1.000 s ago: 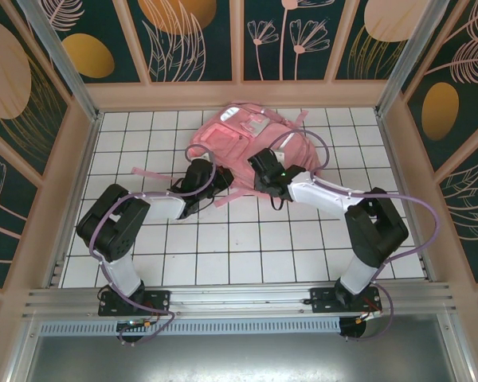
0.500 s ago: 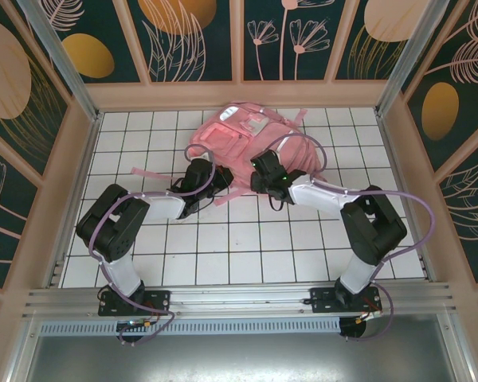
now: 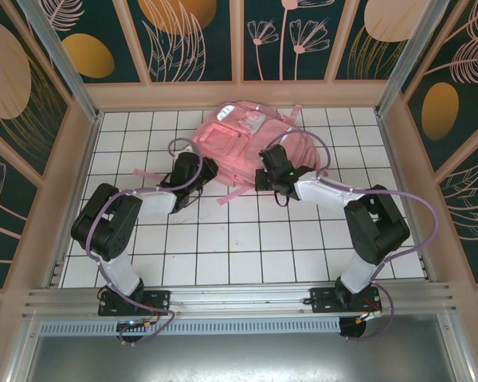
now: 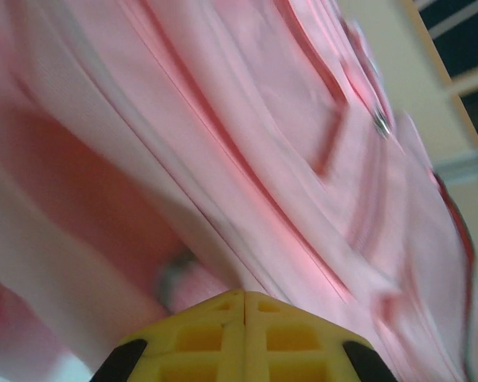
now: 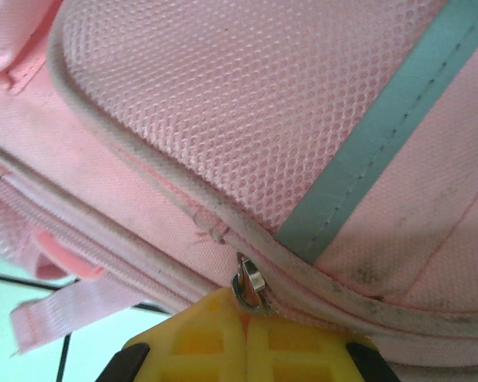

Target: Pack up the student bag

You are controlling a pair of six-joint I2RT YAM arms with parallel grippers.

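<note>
The student bag (image 3: 240, 137), a large soft pink backpack, lies at the back middle of the white tiled table (image 3: 223, 255). My left gripper (image 3: 205, 169) is at its near left edge. In the left wrist view this gripper (image 4: 244, 293) is shut, its yellow fingertips pressed together against folds of pink fabric (image 4: 223, 143), with nothing visible between them. My right gripper (image 3: 262, 169) is at the bag's near right side. In the right wrist view it (image 5: 247, 298) is shut on the metal zipper pull (image 5: 249, 278), just under the pink mesh panel (image 5: 247, 103) and grey strip (image 5: 382, 135).
Loose pink straps trail on the tiles at the left (image 3: 147, 172) and in front of the bag (image 3: 227, 199). Wooden frame walls (image 3: 239, 95) enclose the table on three sides. A metal rail (image 3: 239, 298) runs along the near edge.
My right gripper has closed on the zipper pull. My left arm has swung left and farther back. The bag is still in about the same place.
</note>
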